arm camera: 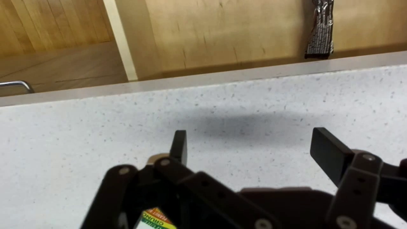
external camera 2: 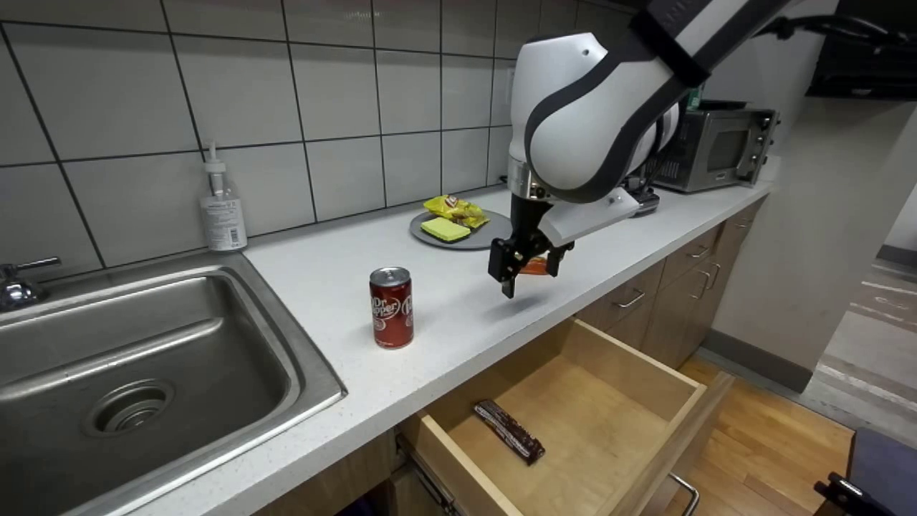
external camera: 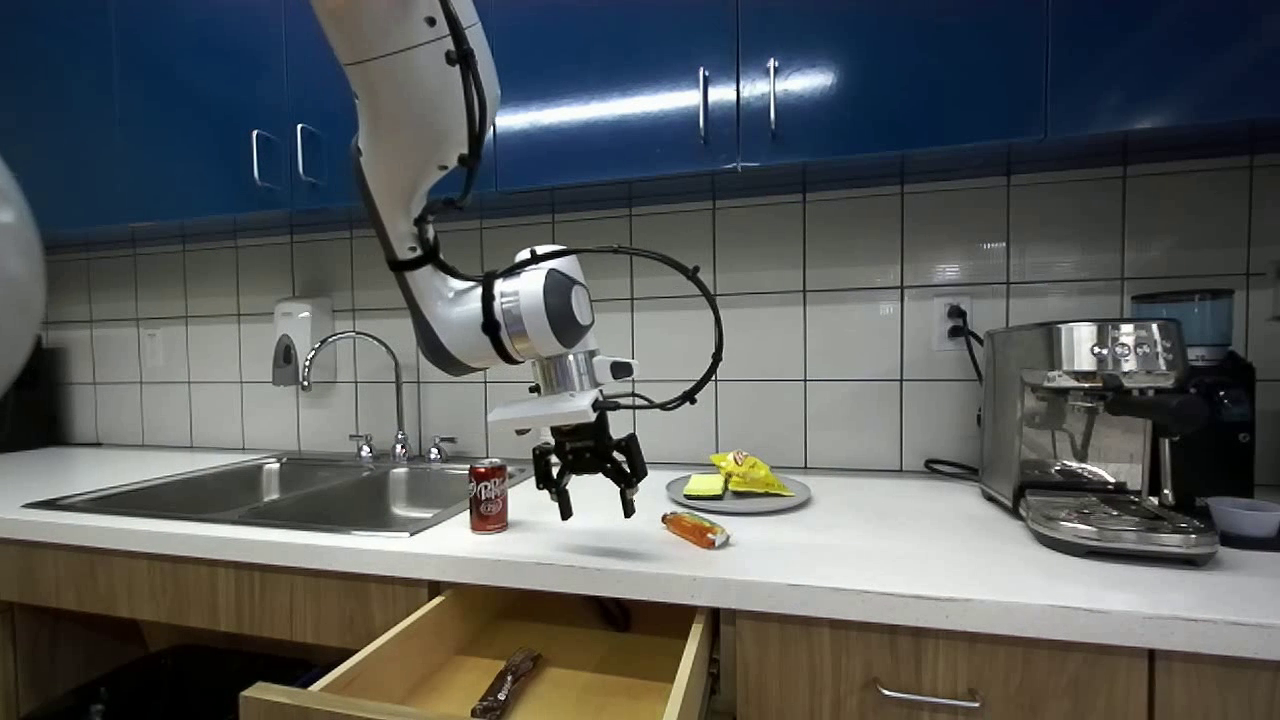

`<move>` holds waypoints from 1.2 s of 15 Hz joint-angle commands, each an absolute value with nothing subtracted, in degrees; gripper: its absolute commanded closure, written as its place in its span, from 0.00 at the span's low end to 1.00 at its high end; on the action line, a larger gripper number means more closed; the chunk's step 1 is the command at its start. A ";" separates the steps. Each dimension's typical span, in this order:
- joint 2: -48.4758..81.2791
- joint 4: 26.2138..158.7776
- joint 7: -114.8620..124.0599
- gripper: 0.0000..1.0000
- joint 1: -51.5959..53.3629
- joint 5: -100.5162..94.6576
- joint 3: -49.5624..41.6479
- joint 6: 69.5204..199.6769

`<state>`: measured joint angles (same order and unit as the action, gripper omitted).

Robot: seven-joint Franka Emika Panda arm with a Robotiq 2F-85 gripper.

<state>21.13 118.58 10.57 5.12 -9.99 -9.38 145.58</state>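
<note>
Wrist view and both exterior views show a white table (external camera: 860, 545) beneath the tool (external camera: 597, 512), which hangs above its surface near the front edge. Left of the tool in an exterior view, a steel sink (external camera: 390, 502) with 2 basins is set into the table. Lower than the tool, an open wooden drawer (external camera 2: 609, 423) juts from under the table edge. A microwave (external camera 2: 716, 152) shows on the tool's far side in an exterior view; a coffee machine (external camera: 1085, 430) stands well right of the tool in an exterior view. The tool is spread, its 2 fingers (arm camera: 329, 156) wide apart, table showing between them. Behind the tool in both exterior views, a grey plate (external camera 2: 491, 233) carries a yellow chip bag (external camera: 748, 475). Left of the tool in both exterior views, a red soda can (external camera 2: 392, 308) stands upright. Near the tool but apart from its fingers, an orange-wrapped bar (external camera: 696, 530) lies on the table, to the right in an exterior view and partly hidden in the wrist view. A brown-wrapped bar (external camera 2: 509, 431) lies below the tool, in the drawer. A yellow sponge (external camera: 704, 486) is beside the bag, on the plate.
</note>
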 commanded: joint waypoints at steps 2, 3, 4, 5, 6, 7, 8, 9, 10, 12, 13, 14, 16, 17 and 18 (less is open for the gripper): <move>25.79 109.42 2.56 0.00 0.69 -9.12 -7.02 139.39; 26.77 107.74 0.86 0.00 0.05 -9.20 -6.77 138.52; 27.89 105.99 -1.49 0.00 -0.83 -9.01 -6.30 137.83; 29.05 104.24 -3.45 0.00 -1.50 -9.15 -6.01 137.13; 30.22 102.47 -5.39 0.00 -2.15 -9.32 -5.68 136.55; 31.48 100.59 -7.28 0.00 -2.73 -9.57 -5.49 136.03; 32.72 98.69 -8.93 0.00 -3.29 -9.65 -5.25 135.31; 33.90 96.92 -10.21 0.00 -3.72 -9.81 -5.19 134.89; 35.27 94.92 -10.90 0.00 -4.02 -9.97 -5.24 134.46; 37.88 91.12 -12.78 0.00 -4.87 -9.95 -5.05 133.36; 39.09 89.12 -13.49 0.00 -5.07 -9.98 -4.99 132.15; 40.40 87.03 -14.94 0.00 -5.65 -9.61 -4.57 131.00; 42.54 83.49 -17.49 0.00 -6.64 -9.05 -3.78 128.63; 43.55 81.71 -18.56 0.00 -7.14 -8.77 -3.33 127.38; 44.46 80.21 -19.61 0.00 -7.65 -8.49 -2.89 126.35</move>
<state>40.51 87.82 -15.01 -5.05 -9.81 -5.33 131.50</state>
